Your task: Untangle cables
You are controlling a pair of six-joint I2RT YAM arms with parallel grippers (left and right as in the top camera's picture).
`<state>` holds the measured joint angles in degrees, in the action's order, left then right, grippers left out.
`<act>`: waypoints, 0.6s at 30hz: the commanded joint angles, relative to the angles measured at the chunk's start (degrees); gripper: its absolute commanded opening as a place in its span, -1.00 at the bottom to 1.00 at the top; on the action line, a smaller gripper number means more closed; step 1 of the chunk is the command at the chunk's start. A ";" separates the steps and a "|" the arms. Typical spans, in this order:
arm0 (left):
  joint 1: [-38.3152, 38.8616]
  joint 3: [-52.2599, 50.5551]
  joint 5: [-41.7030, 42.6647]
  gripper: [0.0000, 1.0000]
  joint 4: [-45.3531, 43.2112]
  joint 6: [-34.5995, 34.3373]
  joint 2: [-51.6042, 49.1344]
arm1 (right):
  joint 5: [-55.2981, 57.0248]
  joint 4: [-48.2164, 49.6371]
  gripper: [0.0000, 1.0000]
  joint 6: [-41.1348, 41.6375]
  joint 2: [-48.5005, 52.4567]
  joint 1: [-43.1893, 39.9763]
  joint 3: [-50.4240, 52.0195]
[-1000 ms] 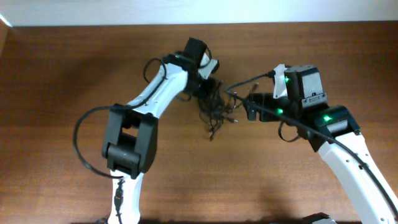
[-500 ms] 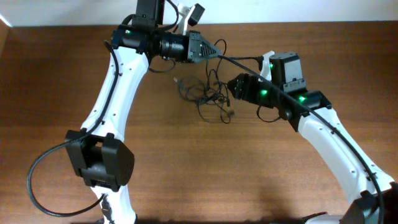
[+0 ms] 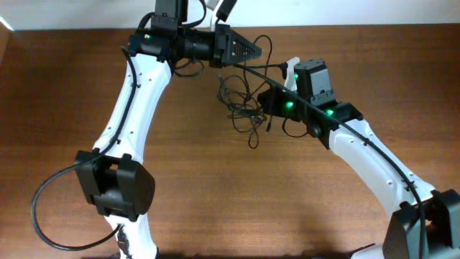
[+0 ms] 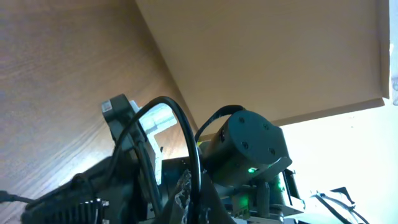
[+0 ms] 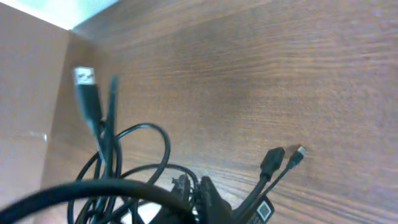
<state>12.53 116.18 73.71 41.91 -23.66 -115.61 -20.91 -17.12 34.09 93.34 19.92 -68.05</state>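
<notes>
**Counter** — brown wood-grain top. Its far edge runs straight across the top of the overhead view, with a pale wall band behind it. The left fingers sit close to that edge. Open wood spreads on the near side of both sets of fingers and out to either flank.

**Left fingers** — black tapered pair on the white left arm, lying level and pointing toward the right arm. They are pressed together on a strand of the thin black cables with small plug ends. The strand loops out just past their tips. In the left wrist view a black cord arches up from between them.

**Right fingers** — black pair on the white right arm, near the left fingers on their near side, pointing back toward the left arm. They are pressed together, pinching strands at the edge of the tangle.

**Cables** — a loose knot of loops between the two sets of fingers, touching the right fingertips and just to the near side of the left ones.
- The right arm's own cord runs straight from beneath the left fingers to the top of the right arm.
- A single tail trails away on the near side of the right fingers.
- In the right wrist view a flat rectangular plug stands above the loops.
- Two small plugs lie beside the fingers, close over the wood.
- Whether the lowest strands touch the counter cannot be told.
</notes>
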 commanded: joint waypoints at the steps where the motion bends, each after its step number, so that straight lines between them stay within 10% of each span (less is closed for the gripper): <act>1: -4.46 0.76 -10.03 -1.00 -0.70 -0.66 0.90 | 1.92 -2.45 -0.92 -0.59 -1.20 -2.16 -0.66; 5: -9.57 0.76 -51.36 -1.00 6.27 6.05 0.90 | 1.38 -13.75 -0.92 -5.03 -13.33 -9.73 -0.66; 10: -9.62 0.76 -78.31 -1.00 14.27 13.38 0.87 | -2.89 -28.09 -0.92 -13.18 -26.95 -20.33 -0.66; 16: -11.30 0.76 -59.71 -0.95 15.08 33.88 0.87 | -2.91 -35.23 -0.92 -15.28 -28.09 -24.44 -0.66; 18: -10.36 0.76 -39.30 -0.02 16.81 44.24 0.87 | -2.89 -36.13 -0.92 -15.32 -26.91 -24.44 -0.63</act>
<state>4.43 116.22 18.92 58.00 6.39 -115.59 -27.29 -52.47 20.12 66.81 -2.98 -68.55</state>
